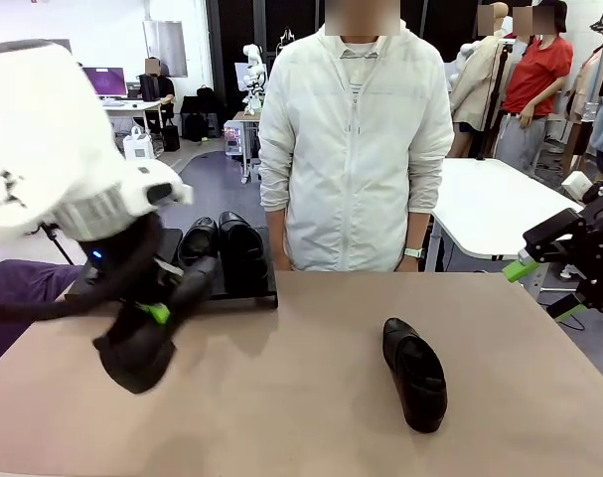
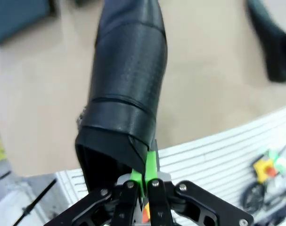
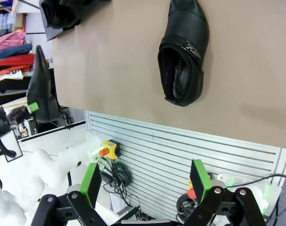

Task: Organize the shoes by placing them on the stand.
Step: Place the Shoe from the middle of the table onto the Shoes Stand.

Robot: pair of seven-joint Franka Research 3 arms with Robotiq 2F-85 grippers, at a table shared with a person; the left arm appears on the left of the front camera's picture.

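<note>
One shoe (image 2: 128,80) is gripped at its heel rim by the left gripper (image 2: 145,176), whose jaws are pressed together on it, just in front of the stand (image 1: 253,286). Two shoes (image 1: 239,238) are set side by side on the stand. A fourth shoe (image 1: 415,373) is lying on the table (image 1: 301,427) – the right gripper (image 3: 145,183) is held apart from it, jaws spread wide and empty.

We see a tan surface (image 1: 301,397) filling the lower frame of the front view, with a person in a white jacket (image 1: 351,149) standing behind it at top centre. A white table (image 1: 490,204) sits at middle right and a purple-lit monitor (image 1: 105,80) at upper left. In the right wrist view, a slatted white panel (image 3: 180,146) crosses the middle, with a red-and-yellow button (image 3: 107,151) at its left end.
</note>
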